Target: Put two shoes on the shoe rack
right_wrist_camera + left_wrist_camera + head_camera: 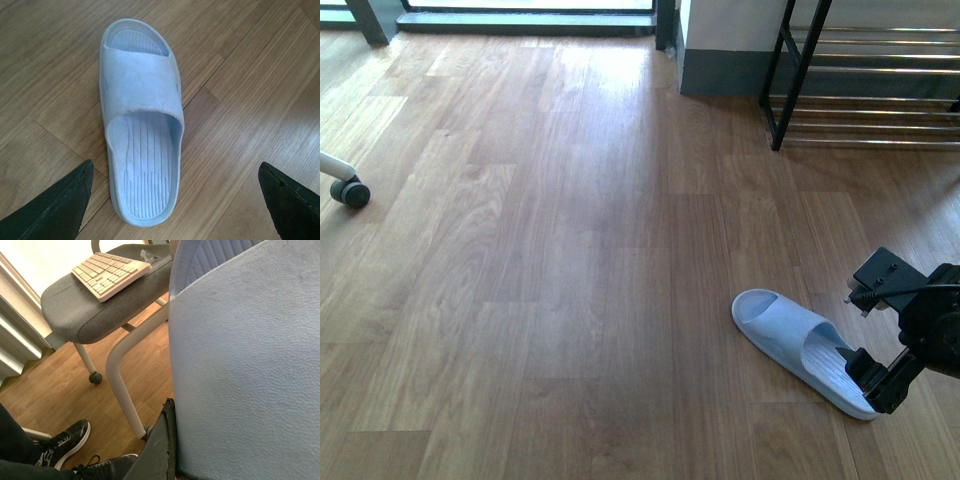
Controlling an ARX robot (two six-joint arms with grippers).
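The shoes here are light blue slippers, not sneakers. One slipper (800,348) lies sole-down on the wood floor at the front right, its toe pointing away to the left. My right gripper (880,380) hovers over its heel, open. In the right wrist view the slipper (142,125) has its heel end between the spread fingers (65,205), touching neither. The other slipper (245,355) fills the left wrist view, its pebbled strap against one finger (157,445) of my left gripper (172,440), which is shut on it. The shoe rack (860,95) stands at the far right.
A chair caster (350,192) sits at the left edge of the floor. A grey-based pillar (720,70) stands beside the rack. The left wrist view shows a grey-seated chair (90,310) bearing a keyboard (110,272), and a person's black sneakers (65,442).
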